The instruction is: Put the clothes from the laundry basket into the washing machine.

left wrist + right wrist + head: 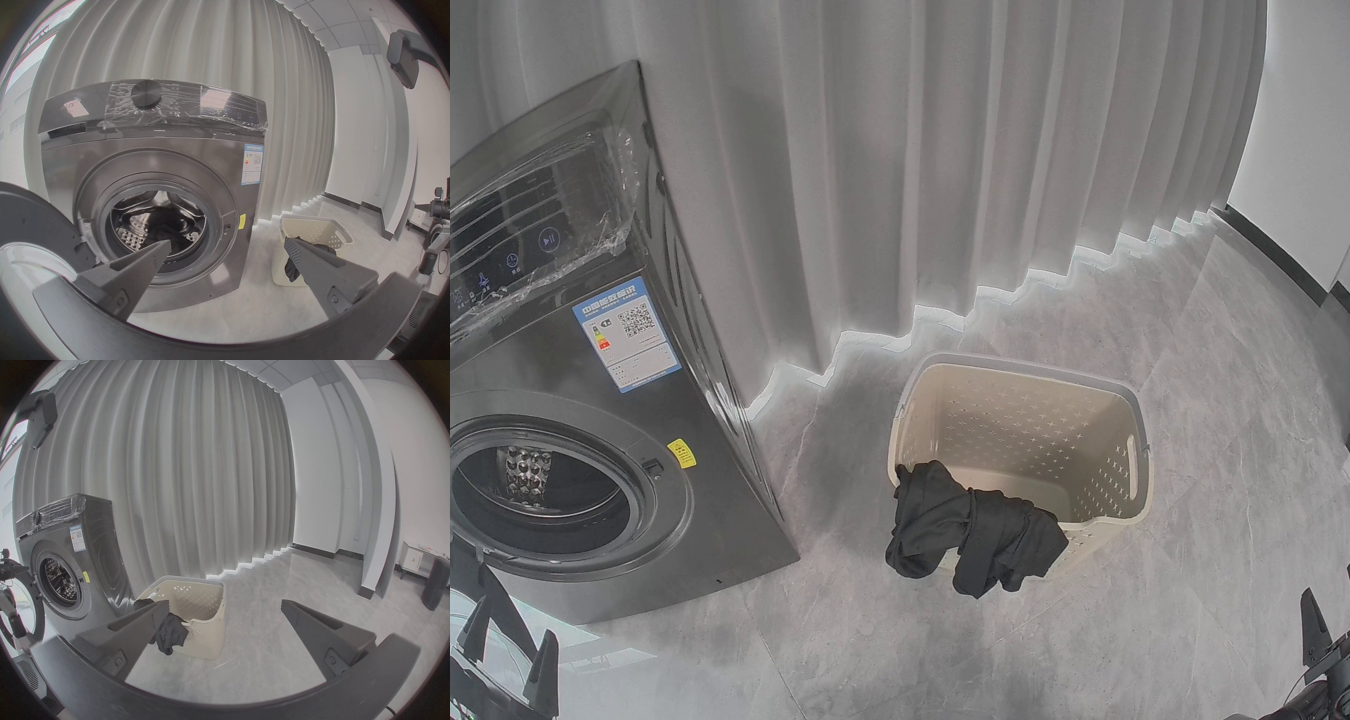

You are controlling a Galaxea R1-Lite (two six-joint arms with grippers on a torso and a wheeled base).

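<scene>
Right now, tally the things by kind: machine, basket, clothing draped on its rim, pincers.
Washing machine: 1
Laundry basket: 1
Dark clothing bundle draped over its rim: 1
Pincers, left pincer and right pincer, both open: 2
Total: 5

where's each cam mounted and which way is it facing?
Head: on the head, looking forward and down at the washing machine, basket and dark clothes hanging over its rim; left pincer and right pincer at the lower corners.
Left wrist: on the left wrist, facing the machine's open drum; own pincer open in front.
Right wrist: on the right wrist, facing the basket and curtain; own pincer open in front.
Shared: all three show machine, basket and clothes.
</scene>
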